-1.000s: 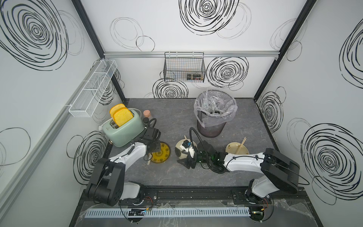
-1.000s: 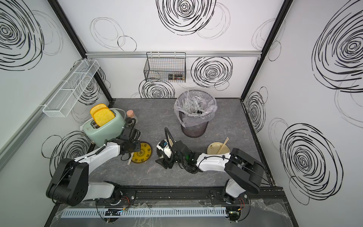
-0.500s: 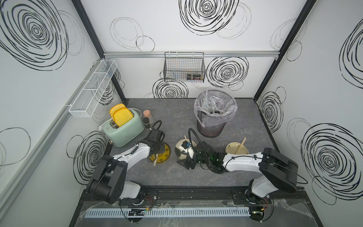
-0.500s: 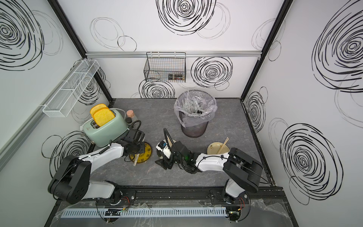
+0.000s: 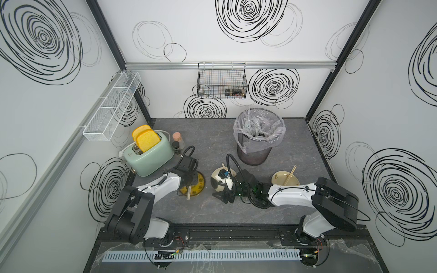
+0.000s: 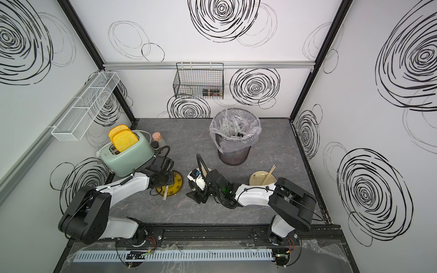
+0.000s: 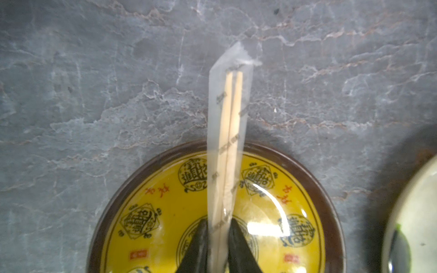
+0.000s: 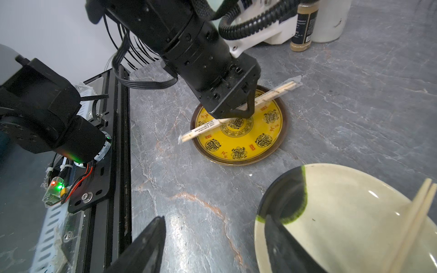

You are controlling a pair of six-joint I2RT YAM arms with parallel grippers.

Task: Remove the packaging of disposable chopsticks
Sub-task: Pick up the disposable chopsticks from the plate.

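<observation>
Pinching the one sleeved pair of chopsticks (image 7: 231,99) by its packaging (image 7: 214,123), left gripper (image 7: 218,236) clamps tight; right gripper (image 8: 214,218) gapes empty. One yellow plate (image 8: 238,141), two bowls (image 5: 216,182) (image 5: 276,178), one bin (image 5: 254,153); gray tabletop (image 5: 295,146), swirl-painted walls (image 5: 165,94).

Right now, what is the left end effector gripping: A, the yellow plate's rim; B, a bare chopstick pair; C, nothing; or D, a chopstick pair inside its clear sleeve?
D: the left end effector pinches the clear packaging with the disposable chopsticks inside, over the yellow plate.
</observation>
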